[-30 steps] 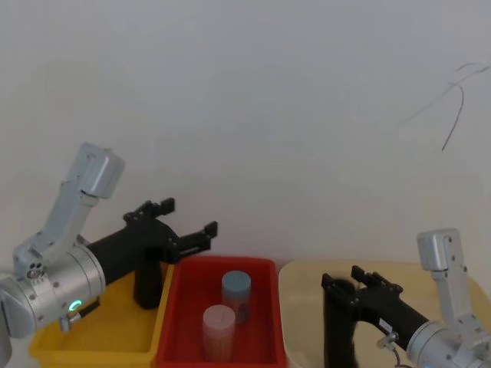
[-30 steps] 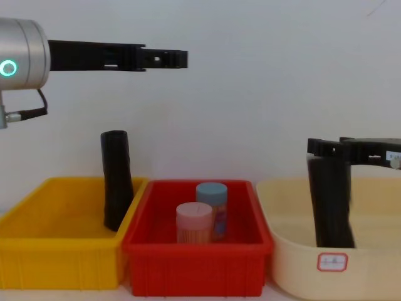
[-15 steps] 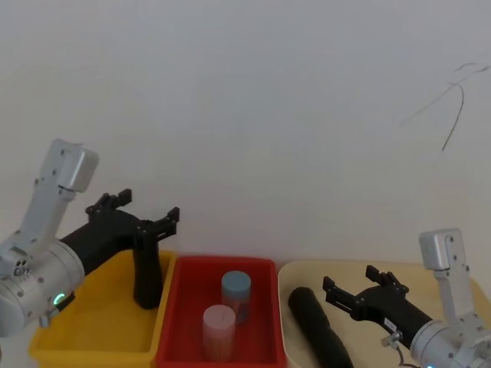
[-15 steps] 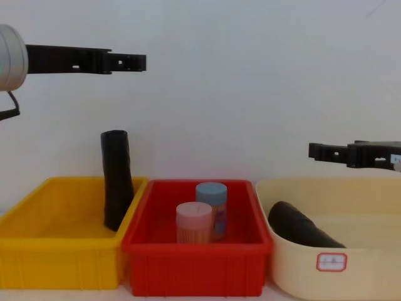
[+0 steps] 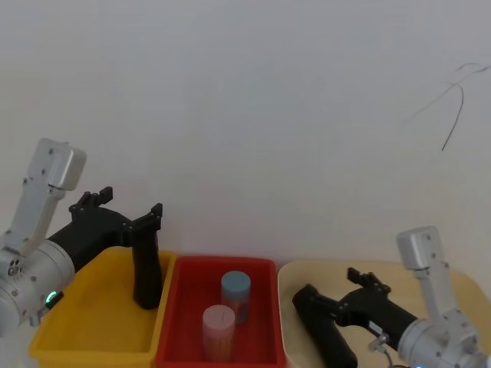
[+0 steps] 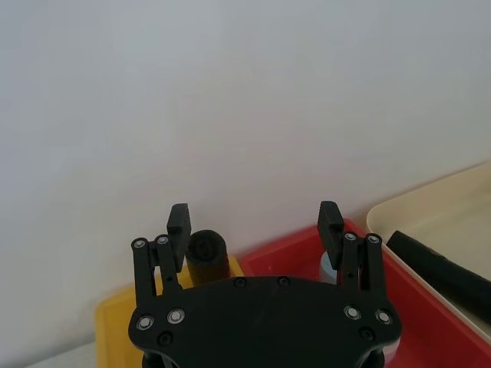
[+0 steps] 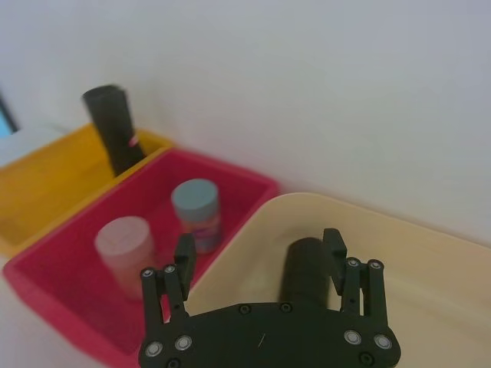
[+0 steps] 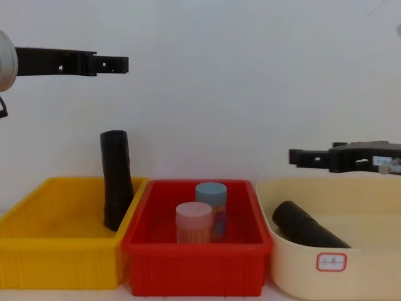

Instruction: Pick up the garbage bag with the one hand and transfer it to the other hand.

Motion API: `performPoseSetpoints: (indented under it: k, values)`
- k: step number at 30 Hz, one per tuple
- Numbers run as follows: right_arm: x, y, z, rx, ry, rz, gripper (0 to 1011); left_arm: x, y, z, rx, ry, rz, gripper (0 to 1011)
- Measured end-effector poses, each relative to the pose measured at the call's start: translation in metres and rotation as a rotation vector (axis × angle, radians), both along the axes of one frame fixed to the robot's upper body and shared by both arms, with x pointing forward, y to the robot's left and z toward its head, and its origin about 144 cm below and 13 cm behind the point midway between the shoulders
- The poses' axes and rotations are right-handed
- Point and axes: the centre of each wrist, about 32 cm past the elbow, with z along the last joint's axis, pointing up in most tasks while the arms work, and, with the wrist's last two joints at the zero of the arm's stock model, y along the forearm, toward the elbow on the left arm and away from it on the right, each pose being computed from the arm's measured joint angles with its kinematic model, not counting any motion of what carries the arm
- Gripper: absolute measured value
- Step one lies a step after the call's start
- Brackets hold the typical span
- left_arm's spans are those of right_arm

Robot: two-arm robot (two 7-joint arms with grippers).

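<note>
The garbage bag (image 8: pixel 307 229), a stout black roll, lies on its side in the cream tub (image 8: pixel 376 263) at the right, also seen from above (image 5: pixel 322 333) and in the right wrist view (image 7: pixel 307 268). My right gripper (image 8: pixel 294 157) hovers open just above the bag, with nothing between its fingers (image 7: pixel 259 247). It carries a small white label. High on the left, my left gripper (image 8: pixel 122 63) on the green-lit arm stands open and empty (image 6: pixel 255 218), over the yellow bin (image 8: pixel 56 263).
A second black roll (image 8: pixel 117 179) stands leaning in the yellow bin's right rear corner. The red bin (image 8: pixel 194 269) in the middle holds a pink cylinder (image 8: pixel 194 222) and a blue-capped one (image 8: pixel 212 200). A white wall rises close behind the bins.
A second ago my right gripper held the bag upright in the tub; it has let go and the bag now lies flat. My left arm has drawn back to the left.
</note>
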Motion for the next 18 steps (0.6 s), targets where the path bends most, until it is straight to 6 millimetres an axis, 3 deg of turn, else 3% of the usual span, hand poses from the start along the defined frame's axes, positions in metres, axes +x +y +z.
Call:
performPoseSetpoints:
  k: [18]
  values:
    - [0.032,0.037,0.024,-0.162,0.105,0.202,1001,0.000,0.001,-0.001,0.003,-0.001,0.027,1002]
